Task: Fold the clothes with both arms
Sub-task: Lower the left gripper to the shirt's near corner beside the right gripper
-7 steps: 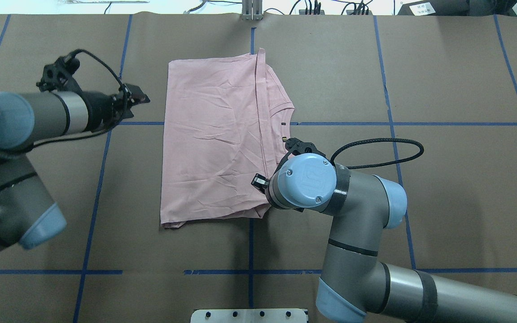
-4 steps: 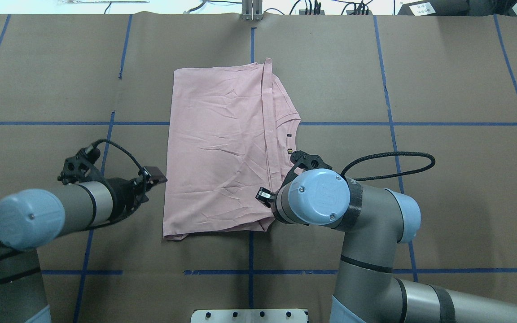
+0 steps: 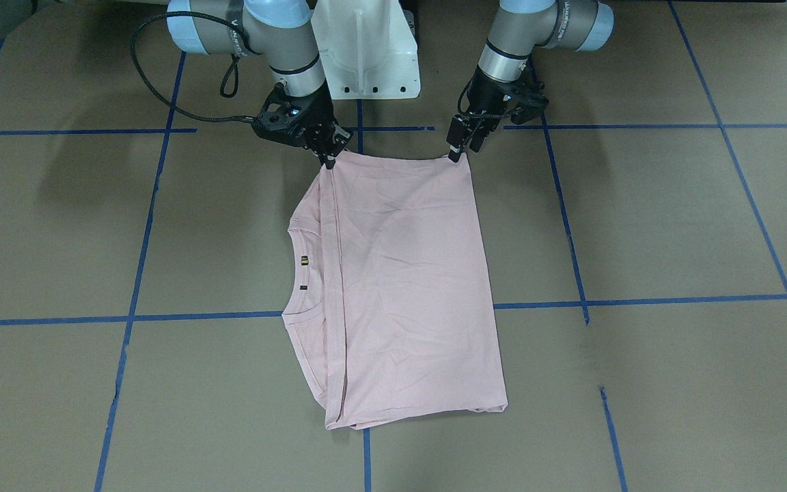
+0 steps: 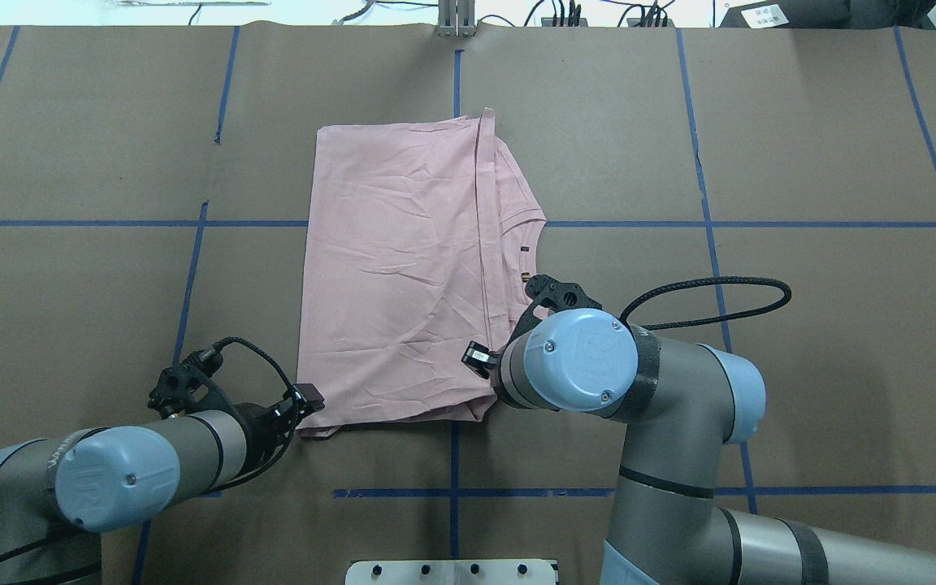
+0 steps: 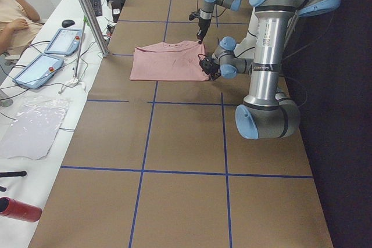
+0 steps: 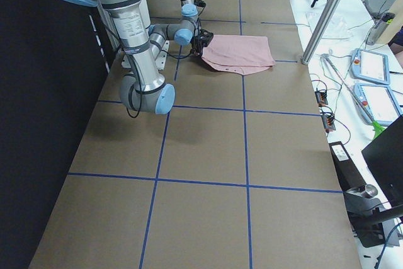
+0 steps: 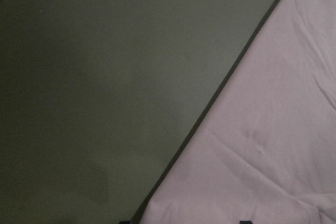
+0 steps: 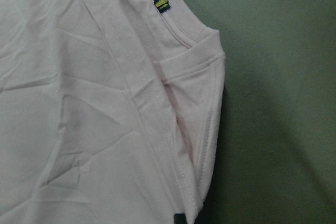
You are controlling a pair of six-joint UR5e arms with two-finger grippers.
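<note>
Lying on table: pink T-shirt, folded, plain side up, collar toward robot's right.
Left gripper: at near left corner, fingers spread.
Right gripper: at near right corner; nearly shut, gripping the shirt.

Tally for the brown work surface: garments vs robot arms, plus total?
Garments: 1, the pink T-shirt
Robot arms: 2, the left arm and the right arm
Total: 3
</note>
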